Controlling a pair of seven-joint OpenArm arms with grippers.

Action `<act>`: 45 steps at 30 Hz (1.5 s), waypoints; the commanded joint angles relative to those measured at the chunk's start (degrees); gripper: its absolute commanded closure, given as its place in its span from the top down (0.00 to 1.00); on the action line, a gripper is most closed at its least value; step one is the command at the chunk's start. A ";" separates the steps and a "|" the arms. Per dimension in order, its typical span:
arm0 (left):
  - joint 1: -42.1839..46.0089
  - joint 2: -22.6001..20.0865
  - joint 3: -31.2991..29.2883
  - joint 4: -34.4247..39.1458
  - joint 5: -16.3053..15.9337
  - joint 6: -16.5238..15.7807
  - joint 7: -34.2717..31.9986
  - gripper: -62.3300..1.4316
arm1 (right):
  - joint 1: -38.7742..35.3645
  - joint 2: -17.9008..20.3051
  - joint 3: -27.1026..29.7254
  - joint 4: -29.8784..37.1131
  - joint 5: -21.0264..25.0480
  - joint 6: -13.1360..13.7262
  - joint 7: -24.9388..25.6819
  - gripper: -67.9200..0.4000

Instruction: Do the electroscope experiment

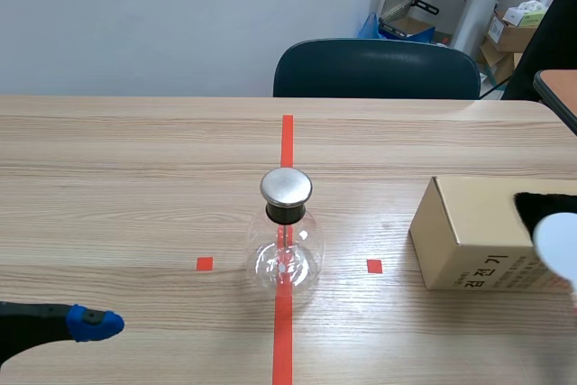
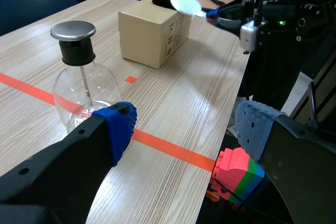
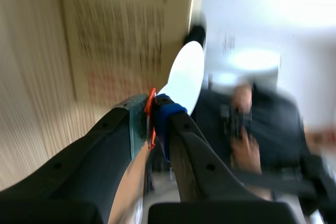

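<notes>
Your right gripper (image 3: 152,116) is clamped on the thin orange-red handle of a white paddle (image 3: 185,76), with both fingers pressed against the handle. The oval white blade sticks out ahead of the fingertips. That wrist view is smeared, so you can make out little past the blade beyond the printed side of a cardboard box (image 1: 478,232). In the left wrist view the paddle is held in the air over the far top edge of the box. From the scene camera, the blade overlaps the box's right end.

Your left gripper (image 2: 184,128) has its fingers partly open with nothing between them. One blue pad (image 2: 118,127) sits low just in front of the glass, and the other pad hangs out past the edge of the table (image 1: 135,178). In the scene view this gripper lies low at the near left, well apart from the flask.

The electroscope (image 1: 286,245) stands upright in the middle of the table. It is a clear round flask with a black neck and a flat metal cap (image 1: 286,187), and a thin rod runs down inside it. It sits on the long orange-red tape line (image 1: 283,331), between the two small tape squares, with the box off to its right and not touching it.

A dark chair (image 1: 379,69) stands behind the far edge of the table.
</notes>
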 commanded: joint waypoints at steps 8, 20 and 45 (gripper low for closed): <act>0.15 0.00 -0.15 1.49 -0.15 0.02 -0.59 0.68 | -0.11 0.04 0.52 0.59 -0.13 -2.86 7.37 0.03; 0.15 0.00 -0.15 1.49 -0.15 0.02 -0.59 0.68 | -0.39 0.02 1.05 0.59 -0.17 -2.86 -2.14 0.03; 0.13 0.20 -0.15 1.49 -0.15 0.04 -0.59 0.68 | -0.11 0.00 0.90 0.59 -0.81 -2.86 7.45 0.03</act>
